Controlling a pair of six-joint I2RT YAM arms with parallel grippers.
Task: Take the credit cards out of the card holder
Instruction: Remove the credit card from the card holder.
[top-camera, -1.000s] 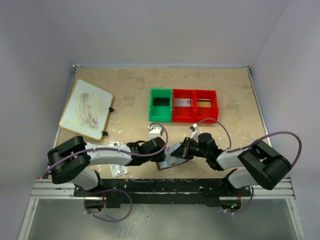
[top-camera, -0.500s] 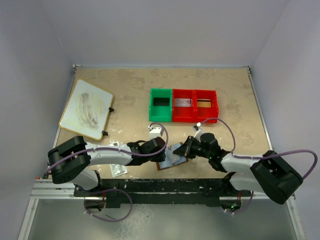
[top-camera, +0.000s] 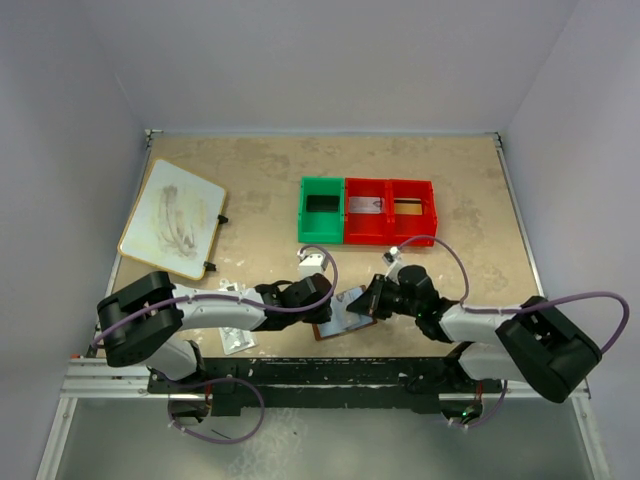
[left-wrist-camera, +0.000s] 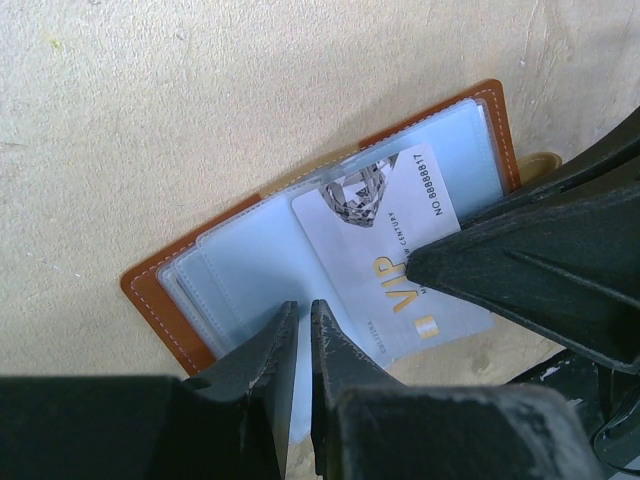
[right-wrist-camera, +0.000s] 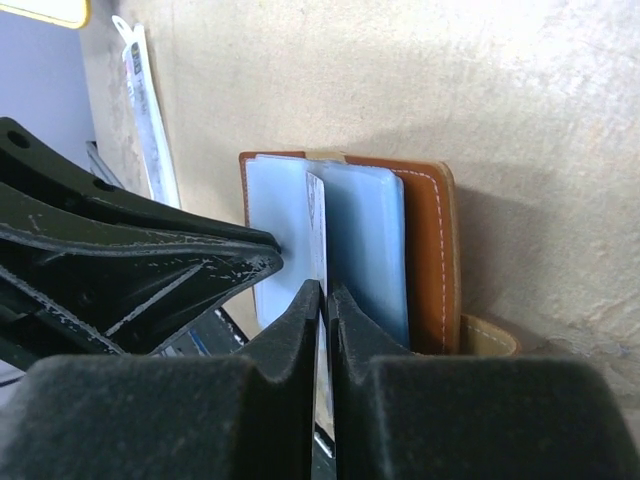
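The brown card holder (top-camera: 322, 331) lies open near the table's front edge, its bluish pockets up (left-wrist-camera: 150, 295) (right-wrist-camera: 432, 250). A silvery grey credit card (left-wrist-camera: 390, 240) marked VIP sticks partway out of a pocket. It shows edge-on in the right wrist view (right-wrist-camera: 316, 225). My right gripper (right-wrist-camera: 325, 288) (top-camera: 361, 306) is shut on that card's outer end. My left gripper (left-wrist-camera: 304, 308) (top-camera: 326, 308) is shut, its tips pressing on the pocket sleeve beside the card. The golden tan card peeks out beside the holder.
A green bin (top-camera: 320, 210) and two red bins (top-camera: 390, 210) stand behind the wallet. A yellow-rimmed white board (top-camera: 172, 217) lies at the far left. A small white block (top-camera: 312, 262) and a clear packet (top-camera: 235, 342) lie near the left arm.
The right arm's elbow has swung out to the right and lower while its gripper stays at the wallet. The left arm and the wallet have not visibly moved.
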